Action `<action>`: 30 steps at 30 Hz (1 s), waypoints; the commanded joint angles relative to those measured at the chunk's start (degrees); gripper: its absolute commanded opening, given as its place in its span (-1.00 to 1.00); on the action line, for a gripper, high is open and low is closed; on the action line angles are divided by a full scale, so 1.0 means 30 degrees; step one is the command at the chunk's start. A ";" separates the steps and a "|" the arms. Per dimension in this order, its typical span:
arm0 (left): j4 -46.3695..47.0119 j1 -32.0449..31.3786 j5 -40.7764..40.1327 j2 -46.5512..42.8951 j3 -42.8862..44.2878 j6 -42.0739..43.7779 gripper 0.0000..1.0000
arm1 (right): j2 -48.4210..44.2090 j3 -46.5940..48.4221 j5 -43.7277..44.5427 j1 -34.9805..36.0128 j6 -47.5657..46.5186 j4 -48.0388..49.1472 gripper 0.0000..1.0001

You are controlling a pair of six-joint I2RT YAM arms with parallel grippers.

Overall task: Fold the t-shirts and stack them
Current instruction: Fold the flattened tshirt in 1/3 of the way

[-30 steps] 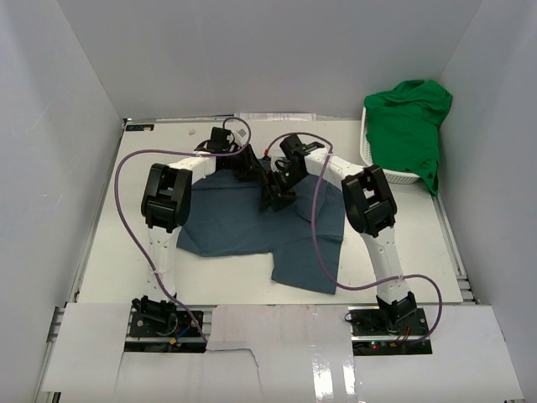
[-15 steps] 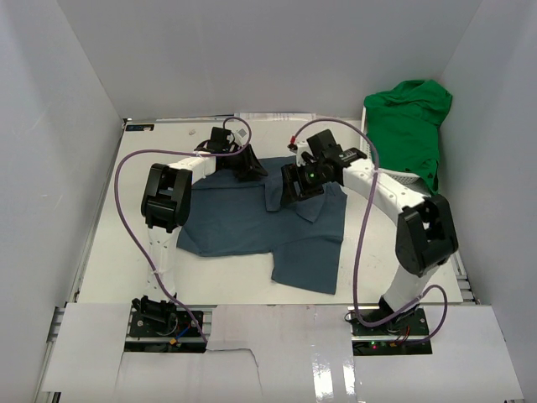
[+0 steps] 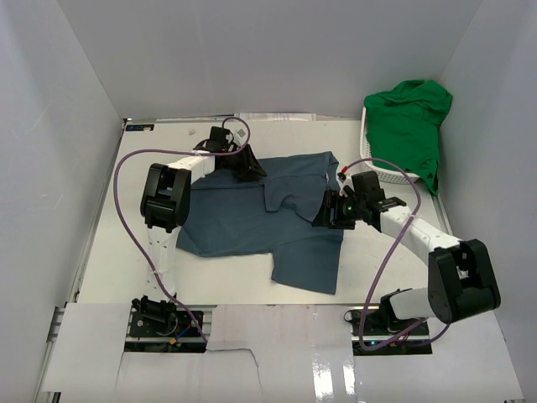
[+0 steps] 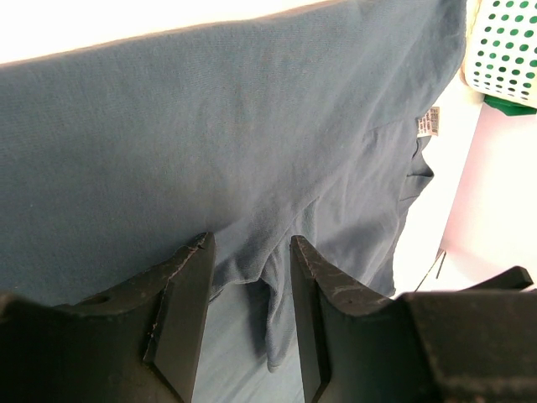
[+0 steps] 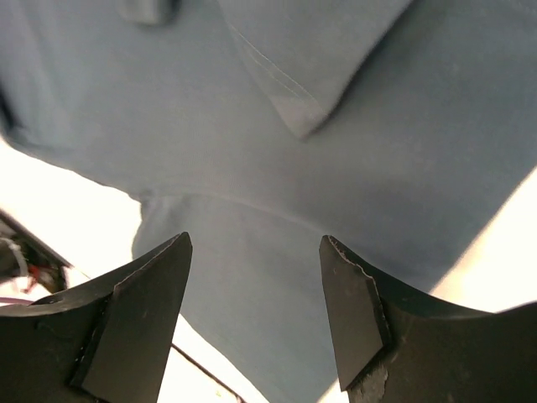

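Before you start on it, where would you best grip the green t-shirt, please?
Probably the raised bunch at the top of the green t-shirt, coming straight down from above: it lies crumpled in the white basket with no flat edge showing, and the basket wall would hinder a sideways approach.

Mid table (image 3: 117,252) lies the spread t-shirt (image 3: 252,218); left gripper (image 3: 247,168) sits at its far edge, right gripper (image 3: 329,214) at its right edge. The basket (image 3: 394,176) stands in the far right corner, with the bunched t-shirt (image 3: 407,122) in it.
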 commanded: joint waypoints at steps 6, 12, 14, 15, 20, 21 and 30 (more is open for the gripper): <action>-0.0912 0.0174 -0.0187 -0.0906 0.0195 0.0413 0.05 | -0.1353 -0.2401 -0.2559 -0.1579 0.2414 0.5732 0.38; -0.0913 0.0145 -0.0129 -0.0965 0.0166 0.0355 0.05 | -0.0123 -0.2753 -0.3614 -0.2137 0.2795 0.6852 0.38; -0.0941 0.0145 -0.0158 -0.0994 0.0079 0.0355 0.05 | 0.0141 -0.3044 -0.3906 -0.2254 0.3058 0.7700 0.38; -0.0913 0.0174 -0.0187 -0.1023 0.0078 0.0384 0.05 | 0.0461 -0.3133 -0.4023 -0.2254 0.3175 0.8080 0.38; -0.0971 0.0174 -0.0217 -0.1082 0.0020 0.0443 0.05 | 0.2249 -0.2695 -0.4727 -0.2342 0.3440 0.9312 0.37; -0.0942 0.0145 -0.0246 -0.1082 -0.0009 0.0443 0.05 | 0.2658 -0.2637 -0.4756 -0.2342 0.3527 0.9547 0.37; -0.0942 0.0145 -0.0158 -0.1111 -0.0068 0.0501 0.06 | 0.4857 -0.2373 -0.5078 -0.2342 0.3791 1.1305 0.36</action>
